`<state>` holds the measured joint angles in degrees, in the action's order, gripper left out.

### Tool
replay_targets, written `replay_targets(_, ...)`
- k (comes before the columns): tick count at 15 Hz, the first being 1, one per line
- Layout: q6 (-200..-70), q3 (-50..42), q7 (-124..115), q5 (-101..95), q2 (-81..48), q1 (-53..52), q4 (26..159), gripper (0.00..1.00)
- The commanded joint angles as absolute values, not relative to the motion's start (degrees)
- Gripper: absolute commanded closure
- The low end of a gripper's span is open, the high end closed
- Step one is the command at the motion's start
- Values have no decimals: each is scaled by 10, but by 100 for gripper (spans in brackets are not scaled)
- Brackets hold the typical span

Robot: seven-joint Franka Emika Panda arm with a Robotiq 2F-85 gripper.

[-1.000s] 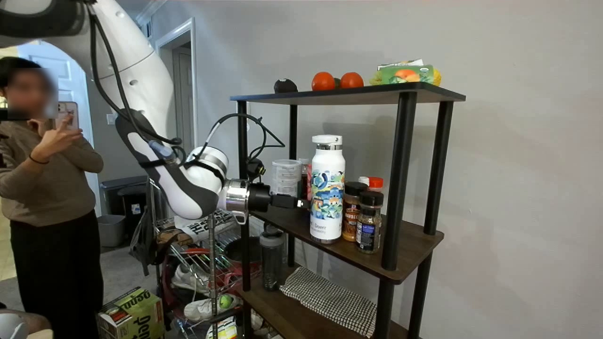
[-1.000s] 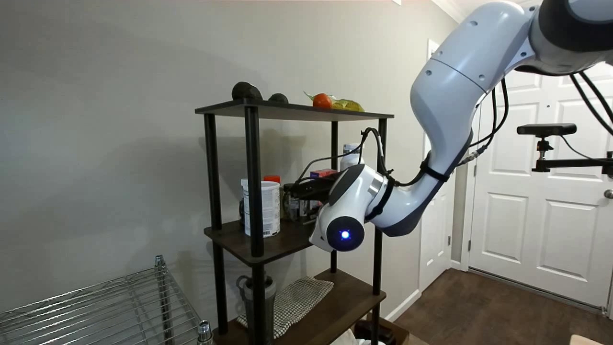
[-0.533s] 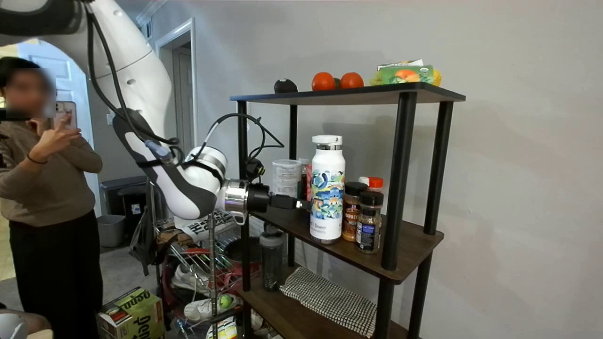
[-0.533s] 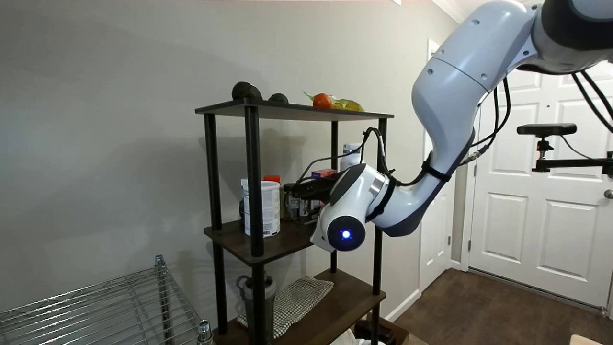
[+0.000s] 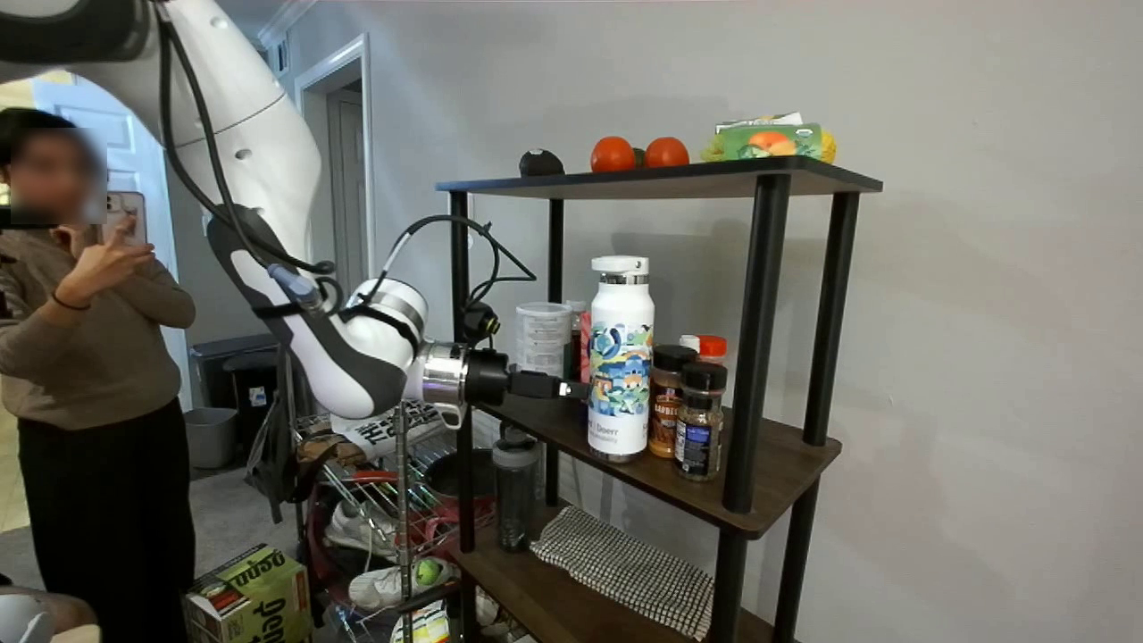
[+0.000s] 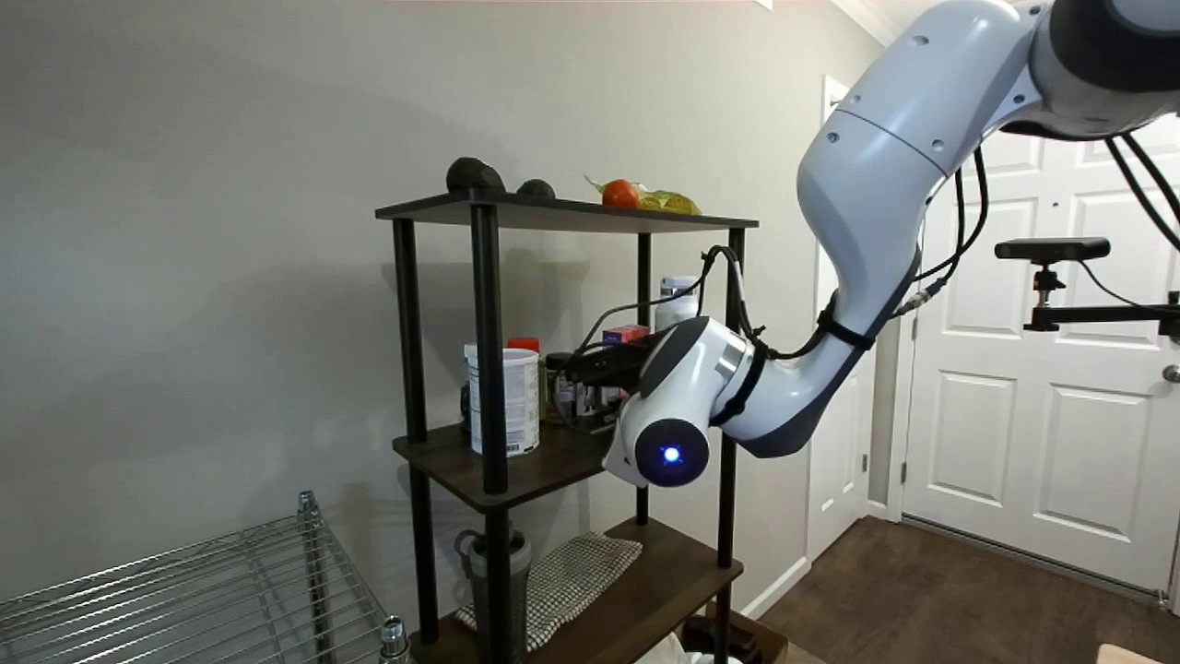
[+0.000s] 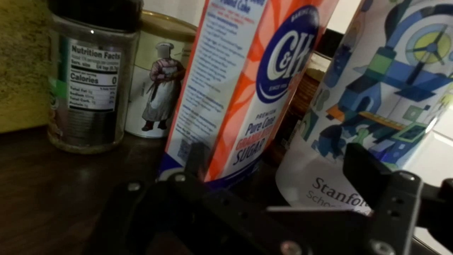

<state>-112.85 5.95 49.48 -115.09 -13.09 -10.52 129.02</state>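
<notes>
My gripper (image 7: 276,156) is open and empty over the middle shelf (image 5: 786,455). In the wrist view, one finger (image 7: 196,157) stands before the orange-and-white sugar carton (image 7: 262,117), the other finger (image 7: 361,161) before a white bottle (image 7: 318,173) with blue artwork. The carton and bottle stand side by side, tilted in this view. In an exterior view the gripper (image 5: 573,389) reaches in level beside the upright bottle (image 5: 622,366); I cannot tell whether it touches. The carton (image 6: 625,334) shows partly in an exterior view, where the arm hides the fingers.
A spice jar (image 7: 92,81), a chef-label tin (image 7: 155,92) and a yellow block (image 7: 21,71) stand left of the carton. Spice jars (image 5: 701,424) stand beside the bottle. A white tub (image 6: 507,401) and black shelf posts (image 6: 490,350) flank the arm. Tomatoes (image 5: 613,154) lie above. A person stands nearby.
The arm and gripper have drawn back slightly, away from the shelf: a little left in one exterior view, right in the other. The shelf items have not moved.
</notes>
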Motion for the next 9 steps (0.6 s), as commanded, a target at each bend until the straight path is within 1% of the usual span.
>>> replay_targets(1,-1119,67,514,-1133,-108,-101,1312,0)
replay_targets(9,-1140,87,480,-1149,-98,-109,1316,0)
